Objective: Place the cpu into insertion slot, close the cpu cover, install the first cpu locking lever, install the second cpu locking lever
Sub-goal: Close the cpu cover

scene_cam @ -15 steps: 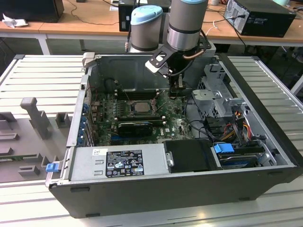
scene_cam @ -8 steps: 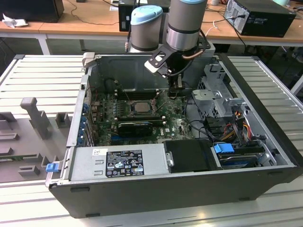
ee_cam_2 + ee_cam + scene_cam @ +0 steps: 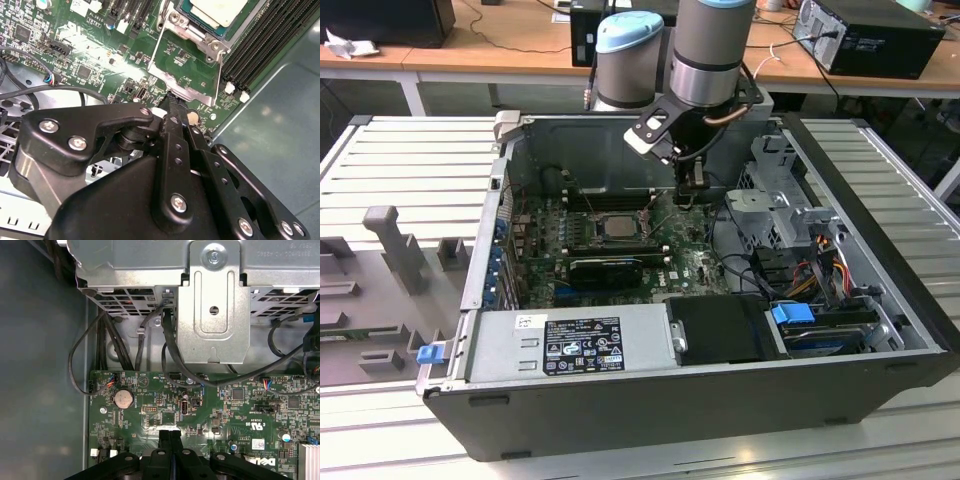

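From my console I see the arm reaching down into the open computer case (image 3: 650, 400), which lies on its side on the slatted metal table (image 3: 400, 170). The gripper (image 3: 691, 195) hangs over the green motherboard (image 3: 690, 262), just beside the socket on the exterior view's right.

The cpu (image 3: 220, 9) sits flat in the insertion slot (image 3: 197, 30), silver top up; in the exterior view I find it (image 3: 617, 226) near the middle of the board. The cpu cover (image 3: 192, 94) is swung open away from the socket, and through its square window I see bare board. The long black memory slots (image 3: 265, 40) run alongside the socket.

In the second wrist view the gripper (image 3: 170, 96) has its black fingers pressed together, their tips right at the cover's free edge. I cannot tell whether the thin plate is nipped between them. The first wrist view shows the same closed pair (image 3: 169, 432) with only a thin seam between them.

As for writing: the power supply (image 3: 510, 345) along the case's near side carries a dark printed label (image 3: 582, 345) and a small white sticker (image 3: 530, 322). In the first wrist view the board (image 3: 210, 410) bears white silkscreen marks, a white sticker (image 3: 257, 443) and a round coin cell (image 3: 123, 399). Beyond it, black cables (image 3: 80, 350) loop beneath a metal drive bracket (image 3: 214, 315).
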{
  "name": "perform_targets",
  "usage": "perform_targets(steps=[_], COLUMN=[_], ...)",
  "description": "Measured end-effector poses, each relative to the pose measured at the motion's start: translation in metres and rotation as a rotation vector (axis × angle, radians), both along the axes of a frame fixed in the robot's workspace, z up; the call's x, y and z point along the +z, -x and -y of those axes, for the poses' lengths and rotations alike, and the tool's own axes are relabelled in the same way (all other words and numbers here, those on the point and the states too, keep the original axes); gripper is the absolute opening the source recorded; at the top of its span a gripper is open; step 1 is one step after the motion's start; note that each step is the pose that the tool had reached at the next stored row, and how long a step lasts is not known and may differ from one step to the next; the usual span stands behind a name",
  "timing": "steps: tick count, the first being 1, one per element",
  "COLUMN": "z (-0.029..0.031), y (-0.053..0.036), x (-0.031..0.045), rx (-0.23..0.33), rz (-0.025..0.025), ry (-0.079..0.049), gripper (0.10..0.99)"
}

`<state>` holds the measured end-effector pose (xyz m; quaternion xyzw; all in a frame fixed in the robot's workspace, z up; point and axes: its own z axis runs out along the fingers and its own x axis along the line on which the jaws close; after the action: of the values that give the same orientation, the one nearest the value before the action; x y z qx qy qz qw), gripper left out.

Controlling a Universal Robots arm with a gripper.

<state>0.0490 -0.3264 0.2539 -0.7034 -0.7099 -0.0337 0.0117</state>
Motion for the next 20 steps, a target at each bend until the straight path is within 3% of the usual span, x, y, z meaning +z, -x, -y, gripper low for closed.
perform_targets(steps=[20], z=[0.0000], y=[0.0029], x=[0.0000], rx=[0.000], rz=[0.0000], ry=[0.000], gripper=[0.106])
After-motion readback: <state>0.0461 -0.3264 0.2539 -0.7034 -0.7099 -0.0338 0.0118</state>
